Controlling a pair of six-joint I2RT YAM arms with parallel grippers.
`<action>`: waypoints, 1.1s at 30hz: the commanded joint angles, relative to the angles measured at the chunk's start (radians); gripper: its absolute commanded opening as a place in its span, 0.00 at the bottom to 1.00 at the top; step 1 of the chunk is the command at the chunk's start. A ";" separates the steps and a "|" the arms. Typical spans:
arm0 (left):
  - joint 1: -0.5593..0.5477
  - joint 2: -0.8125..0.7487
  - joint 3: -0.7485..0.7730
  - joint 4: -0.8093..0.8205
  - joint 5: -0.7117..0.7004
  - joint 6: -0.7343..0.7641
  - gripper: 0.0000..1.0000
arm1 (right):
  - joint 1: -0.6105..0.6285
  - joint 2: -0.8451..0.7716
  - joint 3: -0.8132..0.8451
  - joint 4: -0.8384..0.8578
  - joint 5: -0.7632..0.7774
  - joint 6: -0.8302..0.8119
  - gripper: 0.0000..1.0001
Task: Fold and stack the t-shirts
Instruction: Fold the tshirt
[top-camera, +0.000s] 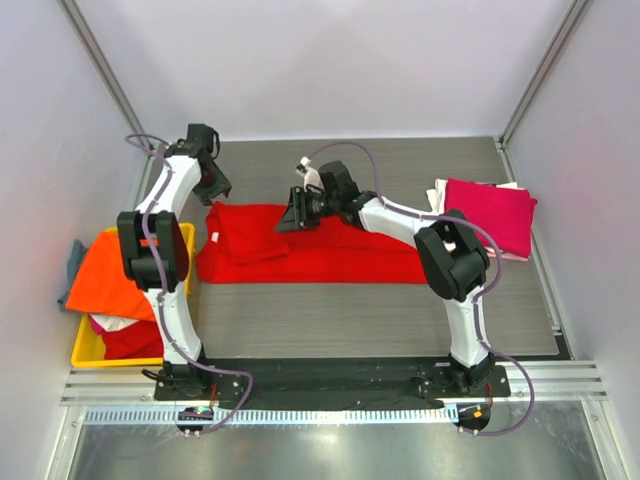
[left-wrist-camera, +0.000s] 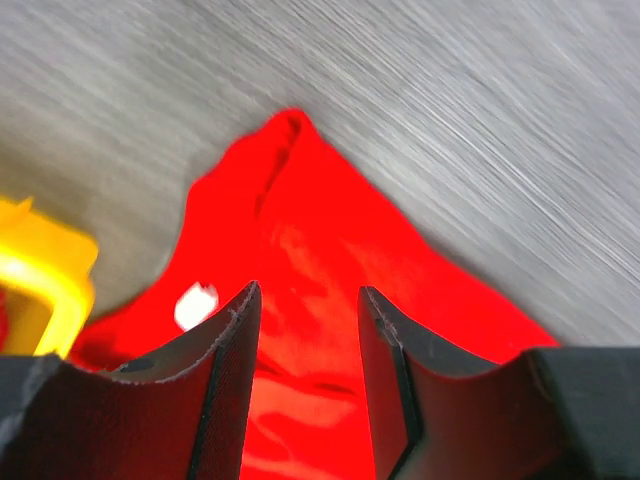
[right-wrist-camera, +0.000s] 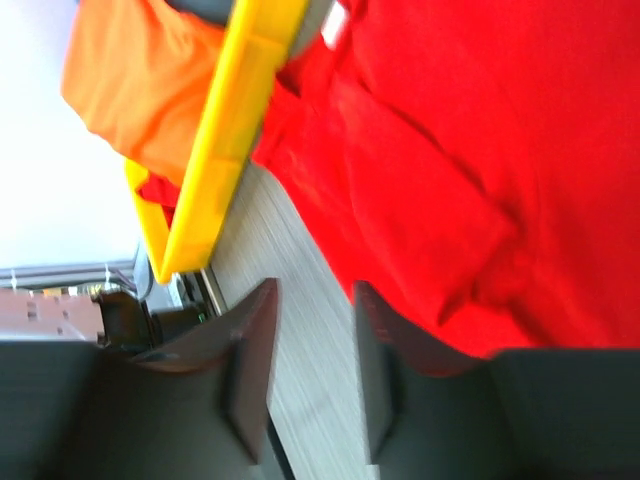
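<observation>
A bright red t-shirt (top-camera: 310, 255) lies spread on the grey table, partly folded into a long band. My left gripper (top-camera: 213, 187) hovers over its far left corner. In the left wrist view the left gripper (left-wrist-camera: 308, 292) is open, with red cloth (left-wrist-camera: 300, 220) below the gap and nothing pinched. My right gripper (top-camera: 296, 215) is over the shirt's far edge. In the right wrist view it (right-wrist-camera: 315, 292) is open too, bare table showing between its fingers and the red shirt (right-wrist-camera: 450, 150) beside them. A folded magenta-pink t-shirt (top-camera: 490, 213) lies on a white one at the right.
A yellow crate (top-camera: 82, 352) at the left table edge holds an orange t-shirt (top-camera: 115, 275), red cloth (top-camera: 135, 340) and a bit of white. The crate's rim (right-wrist-camera: 225, 130) and the orange shirt (right-wrist-camera: 130, 80) also show in the right wrist view. White walls enclose three sides.
</observation>
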 joint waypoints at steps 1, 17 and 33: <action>0.000 -0.127 -0.065 0.037 0.046 -0.003 0.45 | 0.003 0.068 0.105 -0.002 0.021 0.017 0.38; -0.045 0.027 -0.150 0.098 0.198 0.014 0.38 | 0.058 0.123 0.032 0.035 0.008 0.051 0.17; -0.031 -0.118 -0.177 0.119 0.161 0.020 0.43 | 0.071 -0.064 -0.097 0.024 0.117 0.047 0.33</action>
